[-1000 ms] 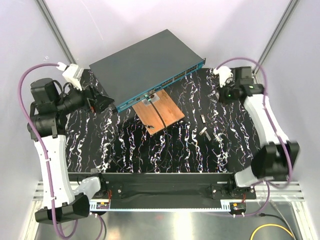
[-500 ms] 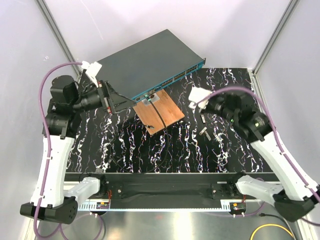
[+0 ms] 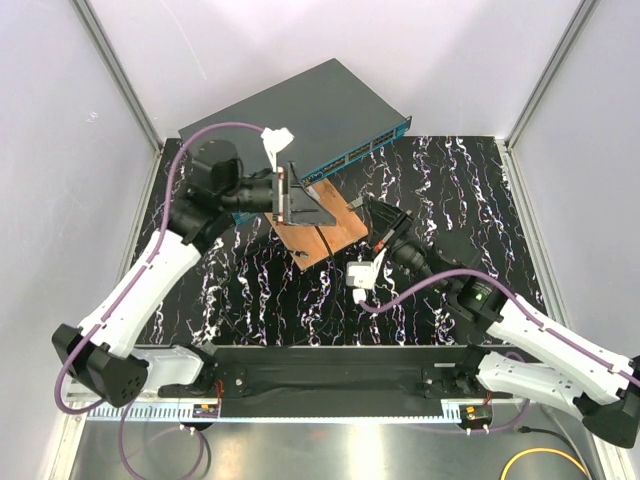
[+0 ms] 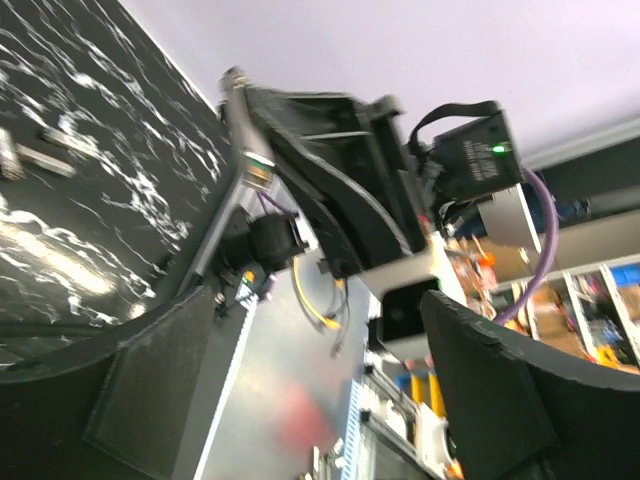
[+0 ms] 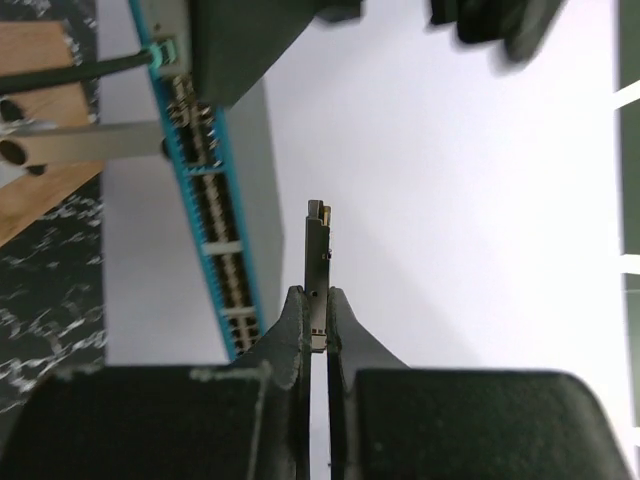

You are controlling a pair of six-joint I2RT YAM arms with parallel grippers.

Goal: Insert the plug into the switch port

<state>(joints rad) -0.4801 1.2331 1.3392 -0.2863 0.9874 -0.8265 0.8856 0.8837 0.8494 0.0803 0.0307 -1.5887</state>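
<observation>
Looking from above, I am seeing the large flat dark grey metal switch [image 3: 300, 110] lying skewed at the 12 o'clock end of the black, white-veined table [image 3: 480, 200]. Its back corner is reaching past the table's far edge toward the white wall. Its narrow teal-blue port face [image 3: 360, 151] is looking toward 4 o'clock. The thin copper-brown board [image 3: 345, 232] is lying just beside that face, at its 6 o'clock.

The left fingers [image 4: 150, 390] are hanging over the board, spread wide apart with nothing between them. The right fingers [image 5: 290, 340] are pressing together on the thin flat metal plug [image 5: 317, 255], at 3 o'clock of the board and apart from the port face. Marbled table is showing between them and the 3 o'clock edge.

The right wrist camera is giving me what the top one is not. The plug is standing edge-on beyond the fingertips, with rows of small ports at its 9 o'clock and a black cable [image 5: 80, 68] crossing the board. The left wrist camera is looking between its own matte black fingers at the other arm, and at small metal pieces [image 4: 30, 155] lying on the table.
</observation>
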